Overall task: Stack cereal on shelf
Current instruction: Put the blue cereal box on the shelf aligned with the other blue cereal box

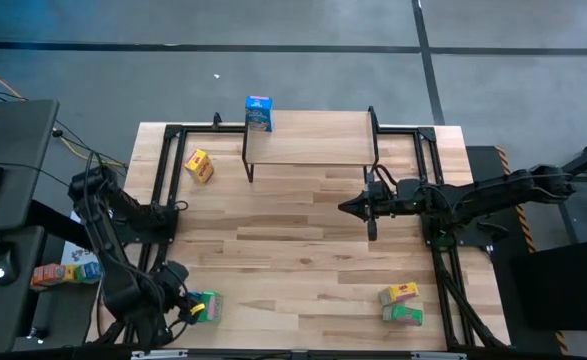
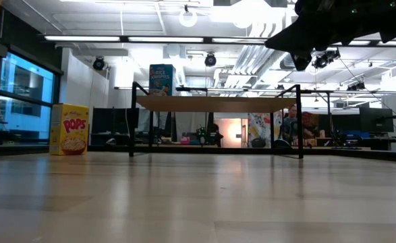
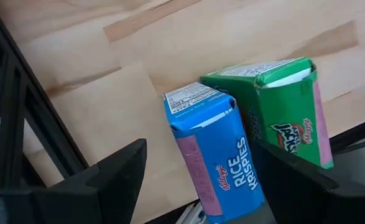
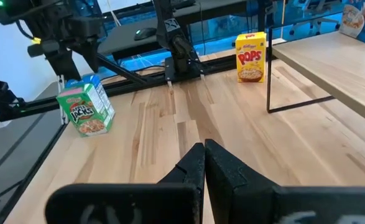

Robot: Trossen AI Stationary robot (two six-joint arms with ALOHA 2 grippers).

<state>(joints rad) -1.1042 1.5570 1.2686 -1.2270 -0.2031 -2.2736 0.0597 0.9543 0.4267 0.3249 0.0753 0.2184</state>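
At the table's near-left corner, the left gripper (image 3: 198, 180) gapes wide, empty, straddling the blue box (image 3: 214, 149); closing could snag the touching green box (image 3: 288, 112).

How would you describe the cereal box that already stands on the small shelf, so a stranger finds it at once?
Find the small shelf at the table's far edge. On its left end stands one blue cereal box, upright. It is the only box raised on the shelf; the yellow box nearby lies on the tabletop.

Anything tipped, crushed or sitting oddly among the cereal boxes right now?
Nothing looks damaged or spilled. One blue box stands upright on the shelf. The left gripper, open, brackets a blue box standing beside a green one. The right gripper is shut, empty.
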